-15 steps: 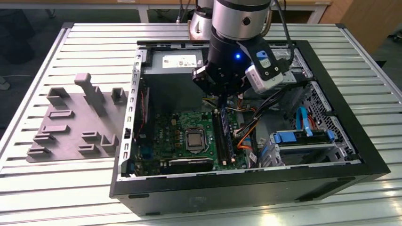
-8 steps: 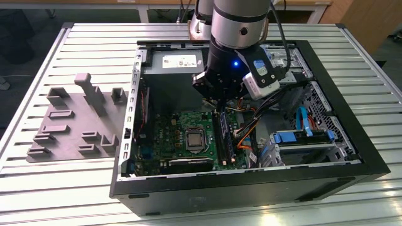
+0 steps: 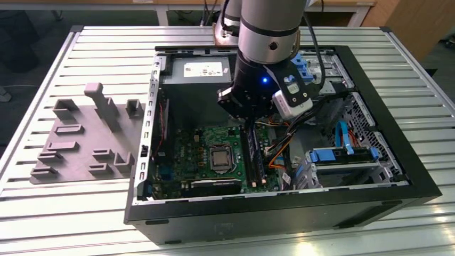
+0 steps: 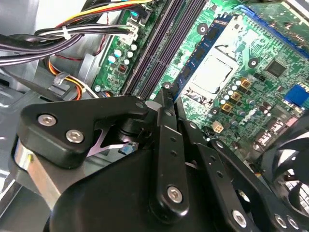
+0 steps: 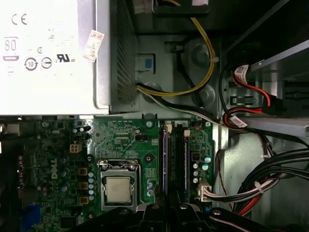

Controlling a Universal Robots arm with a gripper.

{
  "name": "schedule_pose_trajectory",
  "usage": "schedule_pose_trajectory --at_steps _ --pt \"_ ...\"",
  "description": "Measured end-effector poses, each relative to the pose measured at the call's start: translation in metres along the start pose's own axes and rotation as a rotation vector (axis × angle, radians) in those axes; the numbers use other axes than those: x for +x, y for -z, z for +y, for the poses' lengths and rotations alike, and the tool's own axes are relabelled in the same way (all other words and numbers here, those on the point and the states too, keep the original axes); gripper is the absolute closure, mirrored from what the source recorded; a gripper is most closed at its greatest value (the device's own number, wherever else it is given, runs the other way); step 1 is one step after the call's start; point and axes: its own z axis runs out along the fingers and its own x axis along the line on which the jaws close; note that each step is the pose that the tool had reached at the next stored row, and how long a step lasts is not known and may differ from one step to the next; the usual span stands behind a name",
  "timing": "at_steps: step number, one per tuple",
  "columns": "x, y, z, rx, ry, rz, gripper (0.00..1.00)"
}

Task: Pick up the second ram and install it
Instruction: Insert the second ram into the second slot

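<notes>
My gripper (image 3: 249, 124) is lowered inside the open computer case (image 3: 284, 213), over the black memory slots (image 3: 254, 160) of the green motherboard (image 3: 192, 154). In the second wrist view its fingers (image 4: 166, 104) stand close together, pinching the near end of the second ram (image 4: 200, 53). This is a slim dark stick with blue marks, on edge along the slot beside the processor socket (image 4: 212, 72). In the first wrist view the gripper (image 5: 168, 209) is in line with the ram's thin upper edge (image 5: 164, 164). A parallel slot (image 5: 186, 164) lies beside it.
The grey power supply (image 5: 48, 53) and bundles of cables (image 5: 270, 179) crowd the slots' far end and side. A fan (image 4: 289, 164) sits close to the gripper. Blue drive cages (image 3: 341, 154) fill the case's right side in the exterior view. A grey moulded holder (image 3: 85, 138) lies outside, left of the case.
</notes>
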Motion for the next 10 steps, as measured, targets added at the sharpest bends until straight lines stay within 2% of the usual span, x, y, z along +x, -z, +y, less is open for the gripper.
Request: schedule_pose_trajectory --at_steps 10 --pt "-0.0003 -0.0182 0.0005 -0.0002 -0.009 0.0002 0.86"
